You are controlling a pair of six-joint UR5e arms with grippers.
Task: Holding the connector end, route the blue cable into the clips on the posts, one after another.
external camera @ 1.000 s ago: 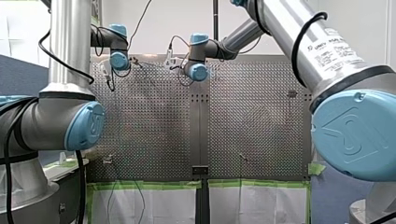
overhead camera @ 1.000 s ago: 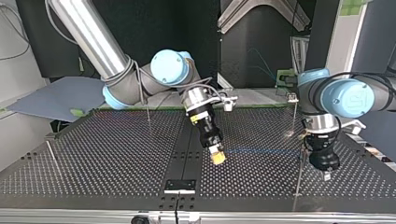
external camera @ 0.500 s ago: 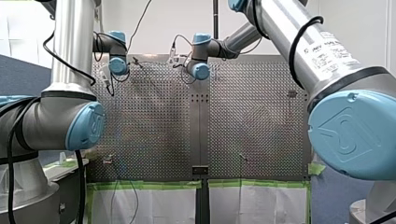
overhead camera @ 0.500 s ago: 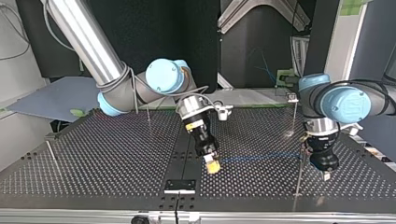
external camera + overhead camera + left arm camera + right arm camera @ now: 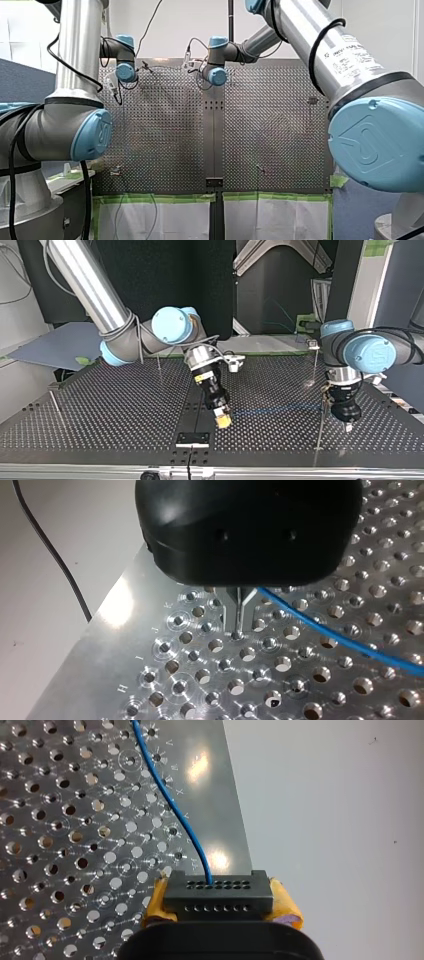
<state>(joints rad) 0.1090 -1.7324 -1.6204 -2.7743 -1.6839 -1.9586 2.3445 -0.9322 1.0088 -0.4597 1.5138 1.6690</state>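
In the right wrist view my right gripper (image 5: pixel 220 906) is shut on the black connector (image 5: pixel 200 895), a yellow pad (image 5: pixel 285 909) on each side. The blue cable (image 5: pixel 167 800) leaves the connector and runs away over the perforated table. In the top view my right gripper (image 5: pixel 223 420) hangs tilted low over the table's dark middle strip. From it the cable (image 5: pixel 280 410) stretches towards my left gripper (image 5: pixel 348 426), which stands beside a thin post (image 5: pixel 320 432). In the left wrist view the cable (image 5: pixel 340 637) comes out from under my black left gripper (image 5: pixel 238 630) and runs off sideways.
More thin posts stand on the table: one with a clip (image 5: pixel 313 345) behind my left arm, one (image 5: pixel 158 362) behind my right arm and one (image 5: pixel 55 402) at the top view's left edge. A black bracket (image 5: pixel 192 439) sits at the near edge.
My right arm has swung the connector towards the top view's left and near edge, drawing the cable along. My left gripper has stayed by its post.
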